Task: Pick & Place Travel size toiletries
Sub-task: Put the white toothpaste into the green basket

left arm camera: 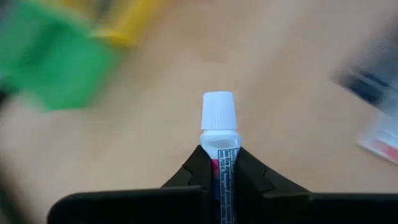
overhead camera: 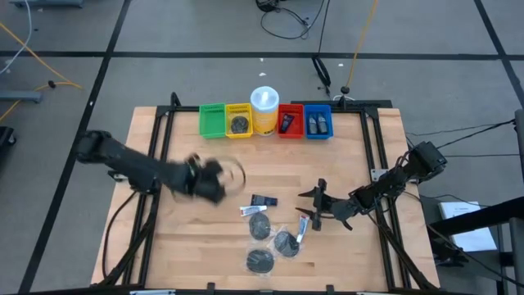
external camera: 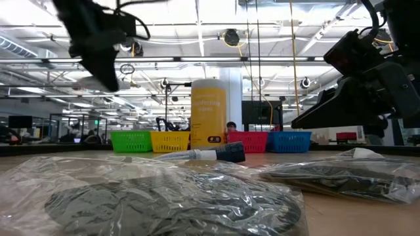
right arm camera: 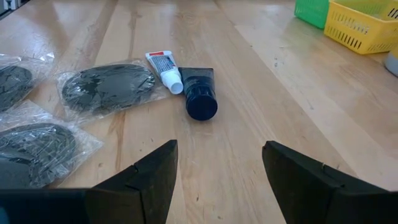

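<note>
My left gripper [overhead camera: 218, 181] is above the table's left middle, shut on a little white tube [left arm camera: 219, 134] with red and blue marks. It shows high above the table in the low view [external camera: 98, 46]. My right gripper [overhead camera: 314, 206] is open and low over the table at right centre, its fingers [right arm camera: 149, 177] pointing at the loose items. A dark tube [right arm camera: 200, 93] and a white tube [right arm camera: 163, 67] lie flat on the wood. Three dark discs in clear bags [overhead camera: 259, 227] [overhead camera: 286, 242] [overhead camera: 259, 260] lie near the front edge. My left gripper pinches the white tube between its two fingers [left arm camera: 193, 171] by the body just behind the cap. The tube lies along the fingers, and its white cap end [left arm camera: 219, 111] sticks out past the fingertips. The tube is lifted clear of the table.
Along the far edge stand a green bin [overhead camera: 212, 120], a yellow bin [overhead camera: 239, 120], a white cylinder with a yellow base [overhead camera: 264, 111], a red bin [overhead camera: 290, 120] and a blue bin [overhead camera: 318, 121]. Bare wood lies between the bins and the loose items.
</note>
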Motion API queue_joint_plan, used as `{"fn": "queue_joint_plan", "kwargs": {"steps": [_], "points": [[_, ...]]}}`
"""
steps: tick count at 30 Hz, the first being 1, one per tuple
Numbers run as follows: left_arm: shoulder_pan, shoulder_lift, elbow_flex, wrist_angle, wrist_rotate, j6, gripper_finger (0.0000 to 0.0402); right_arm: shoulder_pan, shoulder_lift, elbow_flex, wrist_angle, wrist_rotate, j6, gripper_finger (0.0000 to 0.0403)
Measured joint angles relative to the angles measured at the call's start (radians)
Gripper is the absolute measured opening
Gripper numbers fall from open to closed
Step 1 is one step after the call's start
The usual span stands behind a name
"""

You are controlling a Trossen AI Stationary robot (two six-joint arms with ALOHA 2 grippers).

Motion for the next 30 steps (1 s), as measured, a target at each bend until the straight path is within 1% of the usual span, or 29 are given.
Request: {"fn": "queue_joint_plan", "kwargs": {"steps": [3,6,9,11,13,15,17,21,23,26,28,30], "points": [[0.192,-0.081,0.0,-0.015,-0.066,0.066,0.0036,0.0,0.0,0.0,0.0,0.0,0.001,0.0226],[0.401,-0.112,0.0,0.082,-0.088,0.203,0.0032,0.0,0.0,0.0,0.0,0.0,0.004,0.0226],[0.587,-0.103,0.0,0.243,-0.059,0.352,0.0021,0.0,0.0,0.0,0.0,0.0,0.007,0.0226],[0.686,-0.072,0.0,0.363,-0.03,0.41,0.0016,0.0,0.0,0.0,0.0,0.0,0.007,0.0226],[0.765,-0.031,0.0,0.459,0.028,0.448,0.0016,0.0,0.0,0.0,0.0,0.0,0.007,0.0226],[0.824,0.019,-0.001,0.529,0.082,0.465,0.0024,0.0,0.0,0.0,-0.005,0.0,0.008,0.0226],[0.874,0.072,0.0,0.557,0.115,0.461,0.0035,0.001,0.0,0.0,-0.009,0.0,0.008,0.0226],[0.938,0.187,-0.001,0.541,0.121,0.44,0.0054,0.002,0.0,0.0,-0.011,-0.001,0.008,0.0226],[0.956,0.234,-0.002,0.536,0.131,0.438,0.0059,0.002,0.0,0.0,-0.011,-0.002,0.008,0.0226],[0.971,0.289,-0.002,0.543,0.178,0.443,0.0061,0.002,0.0,0.0,-0.011,-0.002,0.008,0.0226],[0.979,0.305,-0.002,0.552,0.198,0.459,0.0065,0.002,0.0,0.0,-0.009,-0.002,0.008,0.0226],[0.988,0.307,-0.002,0.552,0.21,0.466,0.0077,0.002,0.0,0.0,-0.008,-0.002,0.008,0.0226]]}}
